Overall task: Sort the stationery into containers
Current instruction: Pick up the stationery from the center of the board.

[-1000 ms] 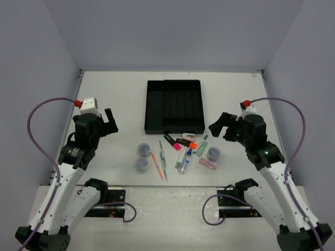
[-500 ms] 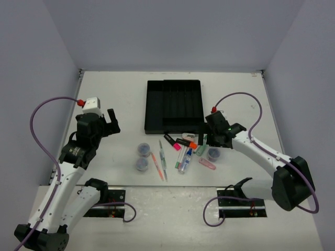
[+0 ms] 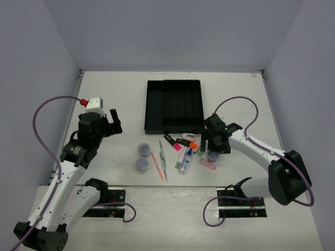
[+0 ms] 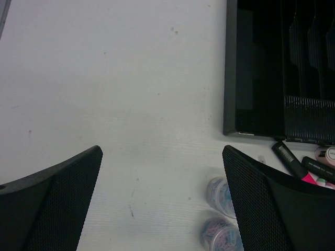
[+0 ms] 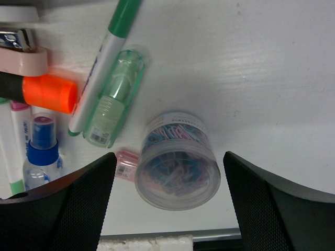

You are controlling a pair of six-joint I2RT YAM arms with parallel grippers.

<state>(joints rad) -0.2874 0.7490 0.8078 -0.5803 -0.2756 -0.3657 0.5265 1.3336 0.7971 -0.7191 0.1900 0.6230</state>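
Now Poised, Jaws Wide, Over a Pot of Clips

Farthest back and biggest by far, on the pale matte table (image 3: 115, 94): black tray (image 3: 174, 106), rigid glossy plastic, long narrow slots plus one wider, nothing visible inside. Probably a sign of sorting barely begun.

Next in size, left gripper (image 4: 162, 151): spread apart, holding nothing, hovering over bare tabletop near the tray's near left corner, likely waiting its turn.

Then right gripper (image 5: 168, 157): parted wide, dark mesh-textured fingers (image 5: 63, 209) straddling a round pot (image 5: 178, 162) without visible contact, seemingly lined up to close on it. Squat, clear-walled, cylindrical, packed with pastel paper clips; just beside a pink eraser (image 5: 125, 159) and a translucent green dispenser (image 5: 114, 104).

Two sister pots (image 3: 143, 149) well apart to the left.

Smallest: thin pens (image 3: 163, 159) and stubby capped markers (image 3: 171, 141), loose in a heap just before the tray
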